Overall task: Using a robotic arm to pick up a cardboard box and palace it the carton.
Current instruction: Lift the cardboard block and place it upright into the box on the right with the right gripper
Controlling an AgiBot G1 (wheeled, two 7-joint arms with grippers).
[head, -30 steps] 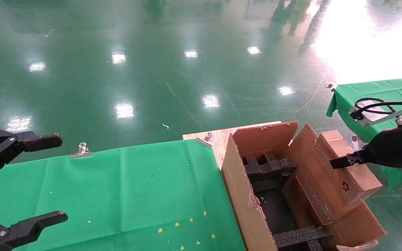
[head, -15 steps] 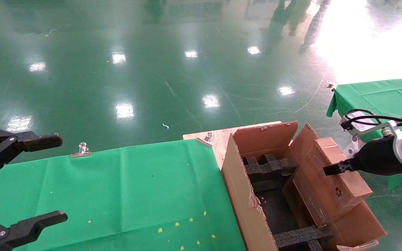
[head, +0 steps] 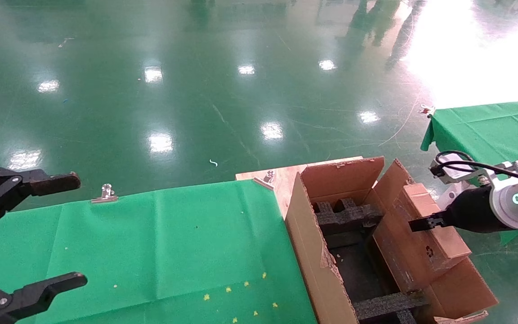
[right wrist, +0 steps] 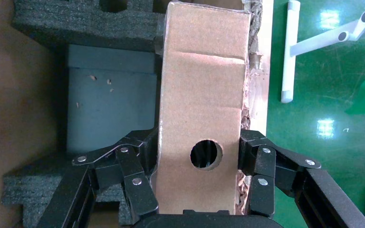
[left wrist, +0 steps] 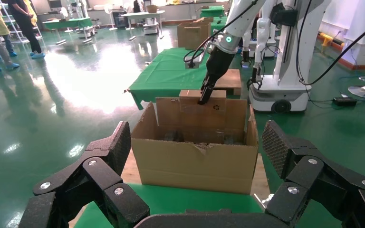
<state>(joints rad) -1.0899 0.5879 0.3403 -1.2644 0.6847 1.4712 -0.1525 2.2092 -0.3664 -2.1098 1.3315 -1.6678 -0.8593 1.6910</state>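
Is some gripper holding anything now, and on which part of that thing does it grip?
The right gripper holds the cardboard box, fingers clamping its two broad faces beside the narrow side with the round hole. The left gripper is open, holding nothing.

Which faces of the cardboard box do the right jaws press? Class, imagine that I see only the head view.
Observer: In the right wrist view, the jaws clamp both broad faces of the cardboard box, flanking a round hole in its narrow side.
Operator: Is it over the carton's opening?
Observer: It hangs along the carton's ragged edge, with black foam inserts beside it.
Operator: Is it upright?
Observer: In the left wrist view, it stands upright under the robotic arm, its top above the far flap.
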